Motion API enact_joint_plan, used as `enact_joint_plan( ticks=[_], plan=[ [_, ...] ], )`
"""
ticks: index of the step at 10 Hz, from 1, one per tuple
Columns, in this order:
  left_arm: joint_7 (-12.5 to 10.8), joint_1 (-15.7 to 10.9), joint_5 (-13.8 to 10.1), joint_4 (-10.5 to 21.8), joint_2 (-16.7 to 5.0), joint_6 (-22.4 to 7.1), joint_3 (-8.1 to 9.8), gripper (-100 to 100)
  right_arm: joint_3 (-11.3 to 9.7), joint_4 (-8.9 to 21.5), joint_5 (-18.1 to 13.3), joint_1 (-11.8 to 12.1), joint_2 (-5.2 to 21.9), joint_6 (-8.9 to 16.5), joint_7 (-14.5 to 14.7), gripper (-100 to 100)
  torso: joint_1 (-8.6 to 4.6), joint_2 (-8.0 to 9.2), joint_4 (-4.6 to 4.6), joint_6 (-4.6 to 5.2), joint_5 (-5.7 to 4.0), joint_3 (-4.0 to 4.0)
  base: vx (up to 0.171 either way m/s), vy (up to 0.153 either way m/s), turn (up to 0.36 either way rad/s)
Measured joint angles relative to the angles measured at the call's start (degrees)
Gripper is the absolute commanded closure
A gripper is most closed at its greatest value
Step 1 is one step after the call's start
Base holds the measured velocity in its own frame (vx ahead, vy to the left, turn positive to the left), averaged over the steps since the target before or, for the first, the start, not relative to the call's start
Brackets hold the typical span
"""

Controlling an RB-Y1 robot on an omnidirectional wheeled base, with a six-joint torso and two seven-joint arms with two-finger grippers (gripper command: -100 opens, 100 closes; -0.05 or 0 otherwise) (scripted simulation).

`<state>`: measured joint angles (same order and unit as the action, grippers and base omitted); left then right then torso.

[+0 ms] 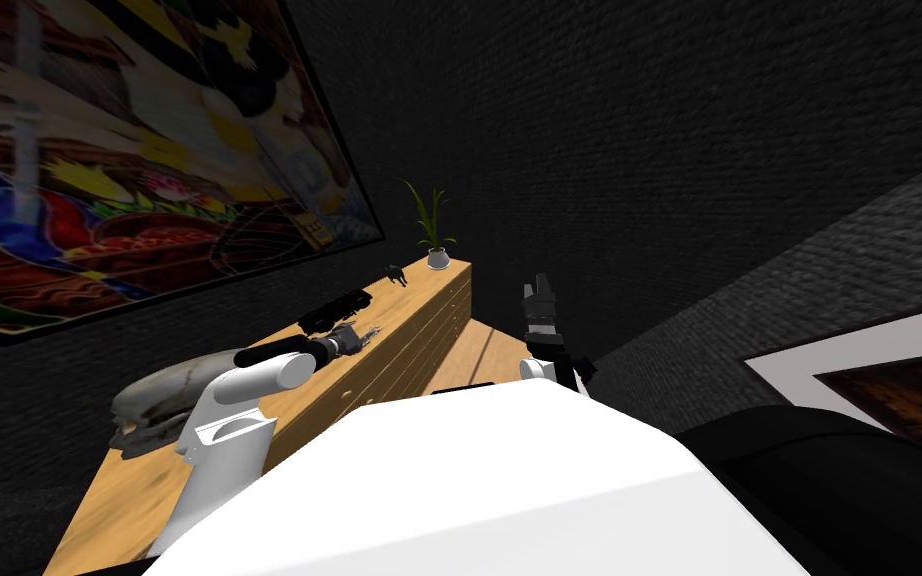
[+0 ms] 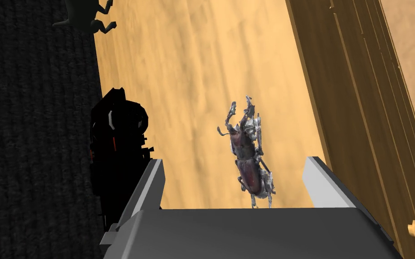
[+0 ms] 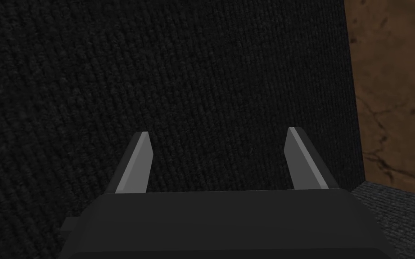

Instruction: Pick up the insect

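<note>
Fingers [image 2: 150, 189] astride lengthwise insect [image 2: 247, 157], head outward

The insect [image 2: 247, 153] lies on top of the dresser [image 1: 419, 290], between the spread fingers of the left gripper [image 2: 234, 161], with a blocky object [image 2: 116, 148] just beside it on the wall side. Farther along the top, a small animal figurine [image 1: 396, 273] stands near the wall and a potted plant [image 1: 436, 240] stands at the far end. A skull-like object [image 1: 164, 400] rests at the near end, a painting [image 1: 129, 150] hangs on the wall above, and the right gripper [image 1: 539, 290] is raised off to the dresser's right.
</note>
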<state>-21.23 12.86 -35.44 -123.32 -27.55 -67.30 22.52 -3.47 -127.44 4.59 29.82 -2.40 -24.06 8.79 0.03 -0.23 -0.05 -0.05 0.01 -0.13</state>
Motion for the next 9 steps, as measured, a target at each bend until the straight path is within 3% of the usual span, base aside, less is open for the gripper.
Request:
enact_joint_plan(
  ticks=[9],
  plan=[
    [-4.1,-2.35,-1.7,1.97,-4.33,-14.07,-1.13,-100,0.0,0.0,0.0,0.0,0.0,0.0,0.0,0,-0.03,-0.01,0.0,0.0,0.0,-0.01,0.07,-0.004,0.011]
  ],
)
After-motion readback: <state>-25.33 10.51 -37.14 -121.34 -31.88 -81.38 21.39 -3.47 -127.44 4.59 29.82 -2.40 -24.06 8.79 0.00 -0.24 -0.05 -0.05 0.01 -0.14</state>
